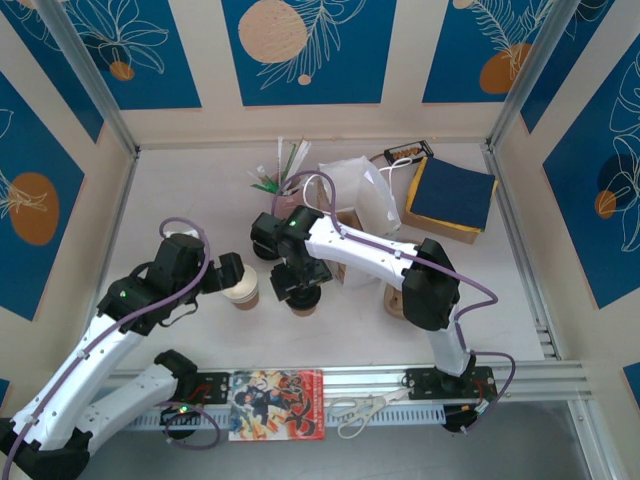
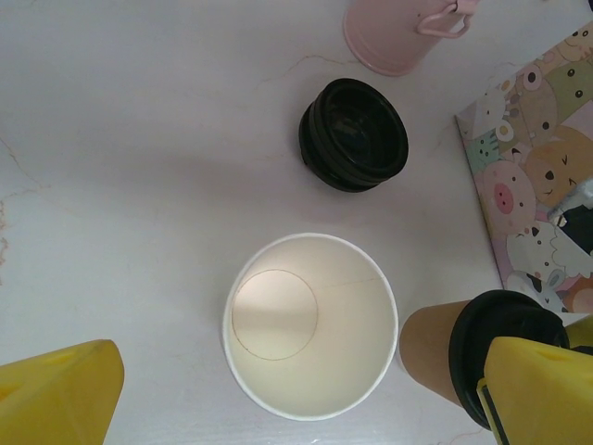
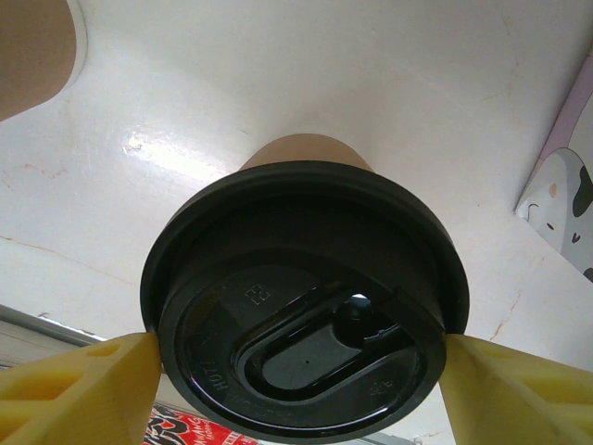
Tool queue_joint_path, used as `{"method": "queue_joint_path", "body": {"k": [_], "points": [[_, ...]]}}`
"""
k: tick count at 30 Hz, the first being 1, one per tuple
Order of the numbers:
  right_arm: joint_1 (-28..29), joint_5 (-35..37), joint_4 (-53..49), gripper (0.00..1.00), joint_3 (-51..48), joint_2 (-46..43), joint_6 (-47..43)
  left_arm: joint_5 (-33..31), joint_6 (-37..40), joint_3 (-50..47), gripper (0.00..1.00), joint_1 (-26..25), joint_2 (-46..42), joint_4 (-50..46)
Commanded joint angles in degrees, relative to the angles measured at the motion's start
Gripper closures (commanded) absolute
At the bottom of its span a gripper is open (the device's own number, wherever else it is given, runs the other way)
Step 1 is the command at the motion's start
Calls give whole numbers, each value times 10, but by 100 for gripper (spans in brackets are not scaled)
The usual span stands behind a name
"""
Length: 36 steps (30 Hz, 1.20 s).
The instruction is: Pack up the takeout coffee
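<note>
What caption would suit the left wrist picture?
Open fingers hover over an empty paper cup, spare black lids and a lidded cup nearby.

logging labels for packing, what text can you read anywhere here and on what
"22": embossed on the black round plastic lid of the brown paper cup.
Raised lettering near that lid's rim: too faint to read.
Red printed booklet cover: lettering too small to read.

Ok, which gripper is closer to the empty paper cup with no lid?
Left. The left gripper hangs open directly above the empty paper cup, one finger each side. The right gripper is off to its right, clasping the lidded cup beside it.
</note>
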Motion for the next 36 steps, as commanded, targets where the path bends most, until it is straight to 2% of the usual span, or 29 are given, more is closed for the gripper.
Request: {"method": "queue_joint_path", "body": {"k": [1, 36], "points": [[4, -7, -7, 22, -7, 13, -2, 8, 1, -5, 0, 7, 2, 9], [3, -6, -7, 22, -13, 21, -7, 9, 4, -5, 0, 7, 7, 14]]}}
